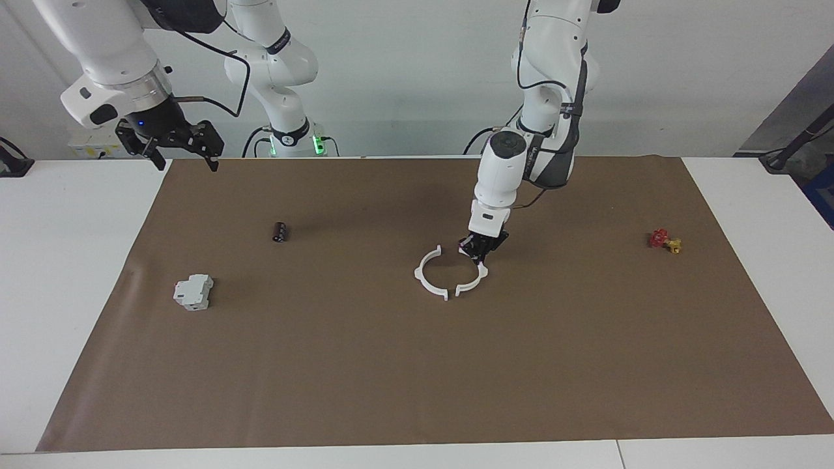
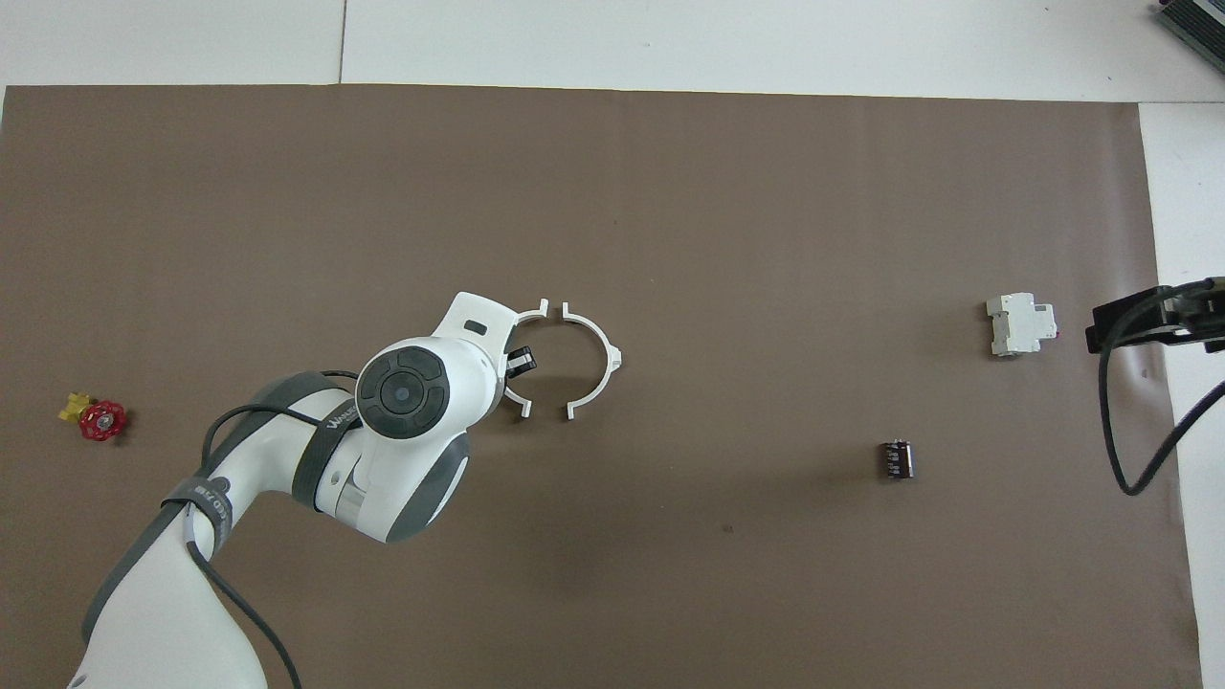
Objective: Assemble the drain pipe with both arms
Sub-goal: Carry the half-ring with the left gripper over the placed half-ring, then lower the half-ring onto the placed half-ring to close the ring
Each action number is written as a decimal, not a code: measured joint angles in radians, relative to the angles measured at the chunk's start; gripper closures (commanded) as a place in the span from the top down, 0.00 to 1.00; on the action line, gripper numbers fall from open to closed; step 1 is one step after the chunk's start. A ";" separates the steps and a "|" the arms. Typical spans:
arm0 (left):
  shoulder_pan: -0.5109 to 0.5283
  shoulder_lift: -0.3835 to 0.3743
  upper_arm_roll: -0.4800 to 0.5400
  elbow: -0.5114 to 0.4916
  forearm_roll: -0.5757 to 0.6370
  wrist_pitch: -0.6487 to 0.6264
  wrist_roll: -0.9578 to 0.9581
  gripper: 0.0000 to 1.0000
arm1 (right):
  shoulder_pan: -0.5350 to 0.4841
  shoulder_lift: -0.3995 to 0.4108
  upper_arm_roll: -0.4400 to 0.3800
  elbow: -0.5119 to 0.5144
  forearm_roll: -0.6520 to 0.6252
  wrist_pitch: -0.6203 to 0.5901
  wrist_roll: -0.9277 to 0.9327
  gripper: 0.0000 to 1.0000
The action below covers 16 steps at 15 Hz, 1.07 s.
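Observation:
The drain pipe lies as two white half-circle arcs on the brown mat near the table's middle. The arc toward the right arm's end [image 1: 420, 273] [image 2: 601, 359] lies free. My left gripper [image 1: 481, 249] [image 2: 520, 361] is down at the other arc [image 1: 474, 281] [image 2: 518, 400] and appears shut on its part nearer the robots; the hand hides most of that arc from above. The arcs' ends farther from the robots almost meet. The nearer ends stand wider apart. My right gripper [image 1: 184, 153] [image 2: 1144, 322] is open, empty and raised over the mat's edge at its own end.
A grey-white boxy block [image 1: 193, 291] [image 2: 1021, 325] and a small black cylinder [image 1: 280, 231] [image 2: 897, 459] lie toward the right arm's end. A red and yellow valve piece [image 1: 663, 240] [image 2: 96, 418] lies toward the left arm's end.

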 measured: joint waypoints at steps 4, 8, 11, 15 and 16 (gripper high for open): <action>-0.003 0.015 0.003 0.021 0.000 0.000 -0.102 0.00 | 0.000 0.000 -0.001 0.000 0.000 0.000 0.000 1.00; -0.028 0.015 0.004 0.025 0.000 -0.001 -0.158 0.00 | 0.000 0.000 -0.001 0.000 0.000 0.000 0.000 1.00; -0.055 0.021 0.004 0.025 0.001 -0.002 -0.207 0.00 | 0.000 0.000 -0.001 0.000 0.000 0.000 0.000 1.00; -0.069 0.026 0.004 0.025 0.001 -0.012 -0.236 0.00 | 0.000 0.000 -0.001 0.000 0.000 0.000 0.000 1.00; -0.070 0.026 0.004 0.025 0.001 -0.012 -0.245 0.00 | 0.000 0.000 -0.001 0.000 0.000 0.000 0.000 1.00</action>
